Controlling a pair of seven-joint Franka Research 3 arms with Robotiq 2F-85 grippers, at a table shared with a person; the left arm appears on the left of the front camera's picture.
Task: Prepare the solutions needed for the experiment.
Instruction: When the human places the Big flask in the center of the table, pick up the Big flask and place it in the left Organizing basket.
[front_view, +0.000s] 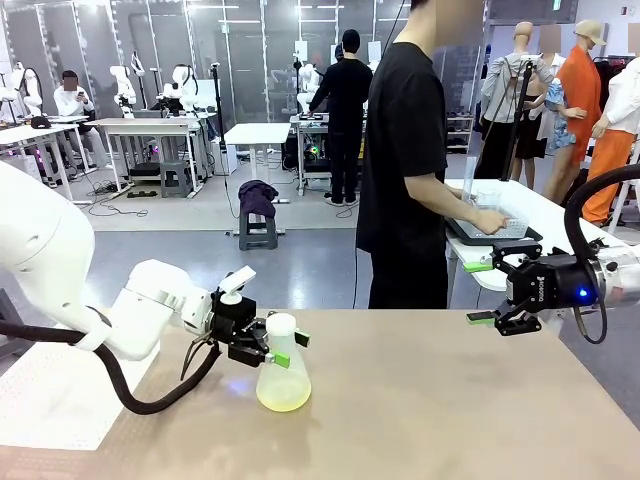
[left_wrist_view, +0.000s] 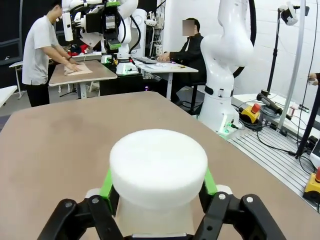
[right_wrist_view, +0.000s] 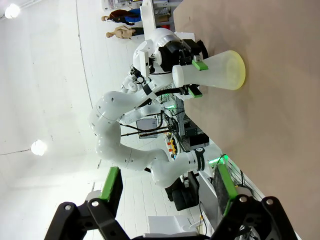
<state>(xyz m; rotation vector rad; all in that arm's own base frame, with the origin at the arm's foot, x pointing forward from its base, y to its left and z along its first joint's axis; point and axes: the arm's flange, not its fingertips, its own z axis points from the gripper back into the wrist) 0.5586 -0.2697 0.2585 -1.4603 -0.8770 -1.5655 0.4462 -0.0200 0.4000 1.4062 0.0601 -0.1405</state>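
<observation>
Item: frosted flask (front_view: 283, 372), upright on table (front_view: 450, 400), near edge; pale yellow solutions (front_view: 284, 396) pooled in its base; left gripper (front_view: 282, 348) pinching the neck; right gripper (front_view: 480, 292) spread, empty; risk: tipping and spillage if lifted off-centre.

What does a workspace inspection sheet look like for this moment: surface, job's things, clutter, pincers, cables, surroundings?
Surface: brown table, bare apart from the flask.
Job's things: frosted flask upright near the table's left part, white cap on; a little pale yellow solution at its bottom.
Clutter: nothing seen on the table.
Pincers: left pincer has its green pads on both sides of the flask's neck; right pincer open, empty, above the table's right edge.
Cables: black hose loops under the left arm, another arcs over the right wrist.
Surroundings: person beyond the far edge, hands at a tray on a side table; other benches and people behind.
</observation>
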